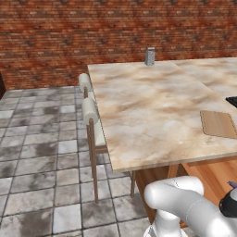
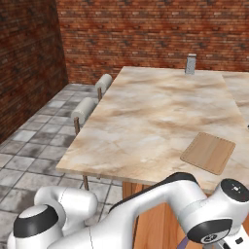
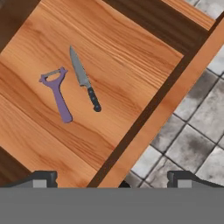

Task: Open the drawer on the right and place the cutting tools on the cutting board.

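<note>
Drawer open; peeler and knife inside, cutting board bare; gripper spread wide, holding nothing

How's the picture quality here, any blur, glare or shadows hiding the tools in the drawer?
Hand view: flat, even light, no glare; the knife and purple peeler read crisply on the drawer floor, with barely any shadow. Left base view: the cutting board is soft and cut by the frame edge. Right base view: the countertop looks slightly blurred, evenly lit.
</note>
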You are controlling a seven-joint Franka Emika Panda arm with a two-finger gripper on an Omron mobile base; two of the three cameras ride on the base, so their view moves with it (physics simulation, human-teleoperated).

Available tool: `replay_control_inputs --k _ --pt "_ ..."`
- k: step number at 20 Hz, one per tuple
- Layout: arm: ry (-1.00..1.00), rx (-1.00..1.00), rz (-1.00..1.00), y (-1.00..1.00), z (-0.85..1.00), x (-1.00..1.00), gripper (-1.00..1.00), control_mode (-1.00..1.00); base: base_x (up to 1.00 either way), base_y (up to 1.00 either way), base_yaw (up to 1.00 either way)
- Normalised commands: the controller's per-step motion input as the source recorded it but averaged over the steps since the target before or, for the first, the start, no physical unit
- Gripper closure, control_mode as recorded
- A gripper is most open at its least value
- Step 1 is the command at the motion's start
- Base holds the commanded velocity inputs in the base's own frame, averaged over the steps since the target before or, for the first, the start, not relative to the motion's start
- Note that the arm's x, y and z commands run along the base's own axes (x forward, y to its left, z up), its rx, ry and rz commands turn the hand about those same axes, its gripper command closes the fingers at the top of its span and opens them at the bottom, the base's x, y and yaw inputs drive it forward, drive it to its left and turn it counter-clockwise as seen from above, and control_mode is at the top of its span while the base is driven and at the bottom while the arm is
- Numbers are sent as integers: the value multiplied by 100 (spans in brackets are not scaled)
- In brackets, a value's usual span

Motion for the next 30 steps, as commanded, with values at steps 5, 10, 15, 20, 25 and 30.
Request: replay_control_inputs --k 5,10,15,20,25,30 --pt "0 0 6 0 0 10 -100 -100 0 0 0" --pt "0 0 14 7 -2 0 -100 -100 0 0 0" --pt "0 0 16 2 -5 0 -100 -100 0 0 0" --pt "0 0 16 1 -2 0 -100 -100 0 0 0" --pt "-2 0 7 1 0 0 -100 -100 0 0 0" --pt "0 0 0 0 0 1 -100 -100 0 0 0"
